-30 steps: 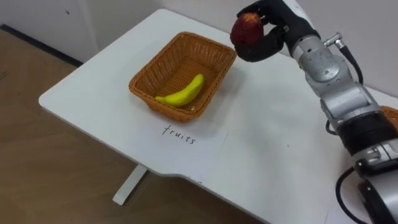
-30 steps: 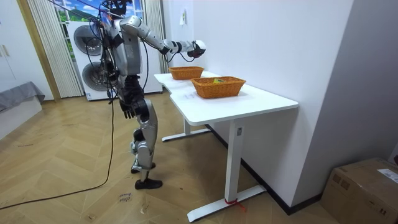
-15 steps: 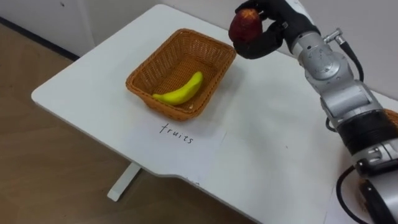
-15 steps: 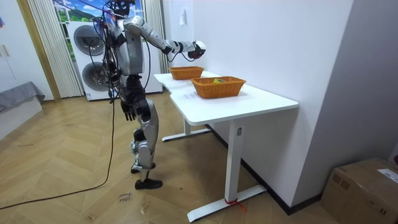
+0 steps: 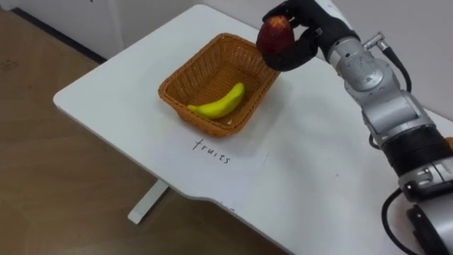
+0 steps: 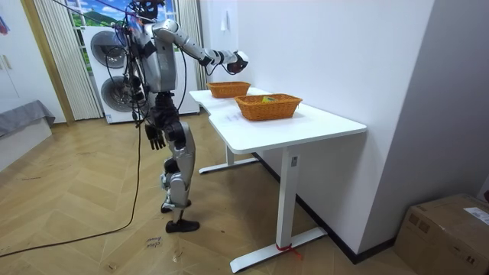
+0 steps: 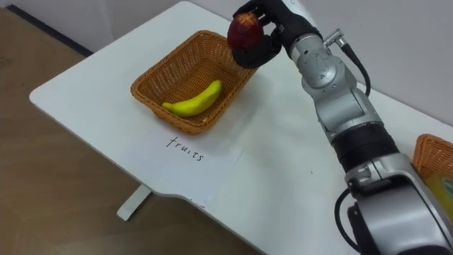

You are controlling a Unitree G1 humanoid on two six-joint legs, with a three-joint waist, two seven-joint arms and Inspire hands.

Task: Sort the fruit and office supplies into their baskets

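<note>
Red apple [image 5: 274,33] heading for the fruit basket [image 5: 202,71]

Right hand [image 5: 304,42] is holding the apple up in the air, just over the far corner of the wicker basket, with its fingers [image 5: 289,58] curled snug round it so it is not slipping out. A yellow banana [image 5: 218,105] is lying in the basket, so I think the apple is going in beside it, once the hand is more over the middle. A paper sheet [image 5: 212,152] with writing is lying on the white worktop [image 5: 113,92] in front of the basket, telling what goes there. Another wicker basket [image 7: 433,152] is sitting at the robot's right. The robot is standing on a wooden floor [image 6: 92,229] by a white wall [image 6: 328,53], its left hand [image 6: 155,137] hanging at its side, with a washing machine [image 6: 114,84] behind it.
</note>
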